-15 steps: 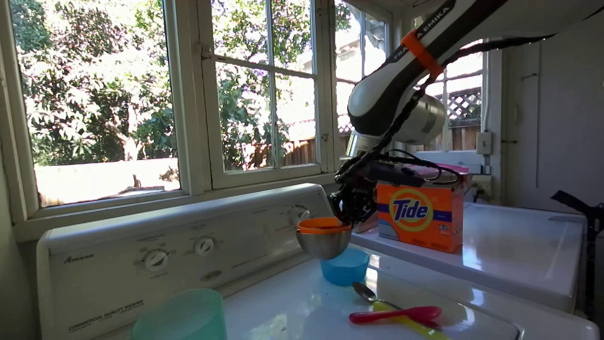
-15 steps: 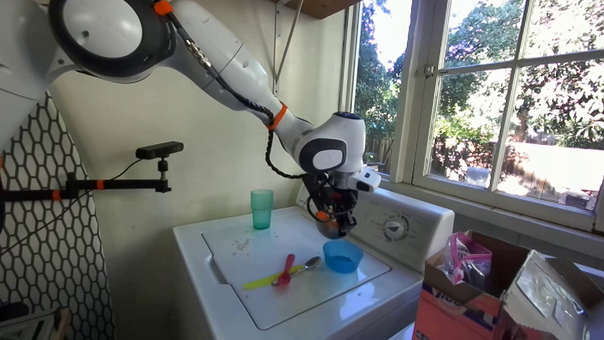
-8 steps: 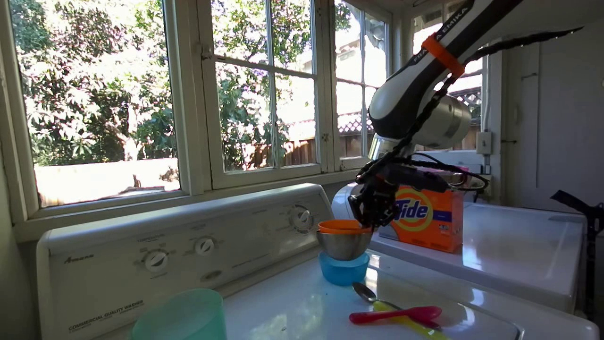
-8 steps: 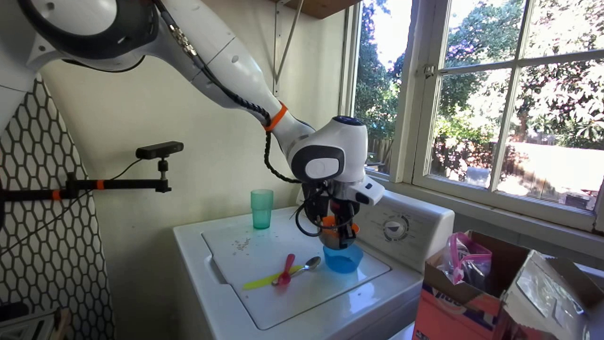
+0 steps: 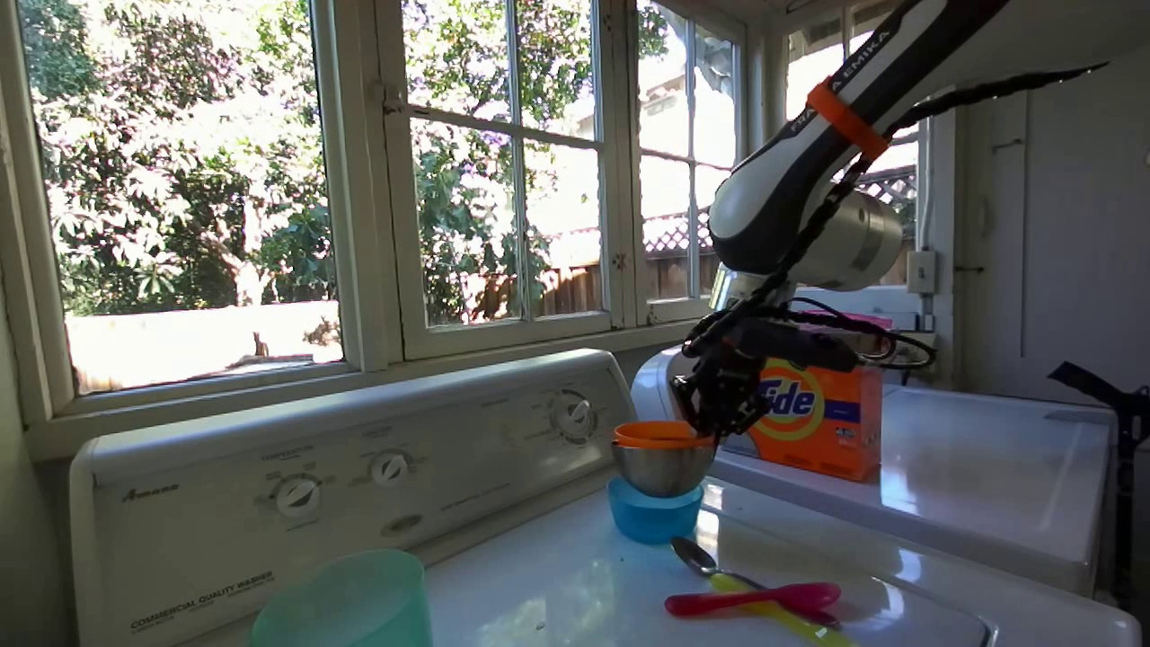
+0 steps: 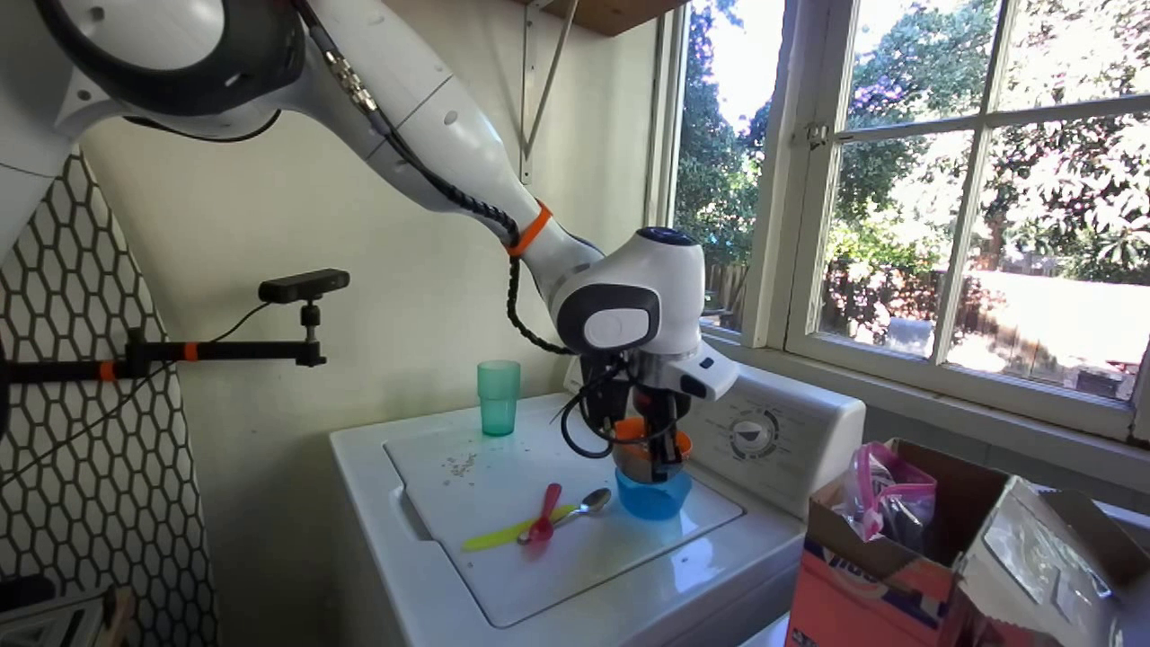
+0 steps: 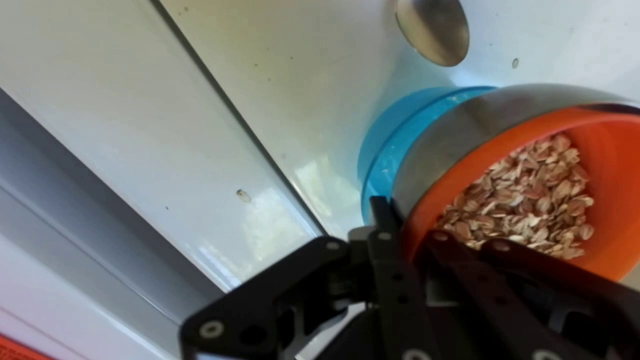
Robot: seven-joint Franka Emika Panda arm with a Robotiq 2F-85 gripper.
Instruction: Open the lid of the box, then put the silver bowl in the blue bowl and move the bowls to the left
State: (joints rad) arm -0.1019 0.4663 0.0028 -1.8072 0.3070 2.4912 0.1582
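Silver bowl (image 5: 663,473), pinched by the gripper (image 7: 409,229) over the blue bowl (image 5: 656,523), likely awaits nesting and moving; lid (image 6: 1042,559) open.

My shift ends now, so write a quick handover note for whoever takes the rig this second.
Black two-finger gripper: shut on the rim of the round silver metal bowl, which has an orange bowl of pale flakes nested inside.
Things: that bowl hangs over the round blue plastic bowl, which stands on the white washer; I can't tell whether they touch.
Done: the flat cardboard lid of the orange Tide box beside the washer is open.
Left: settle the silver bowl in the blue one, likely release, then move the bowls left.
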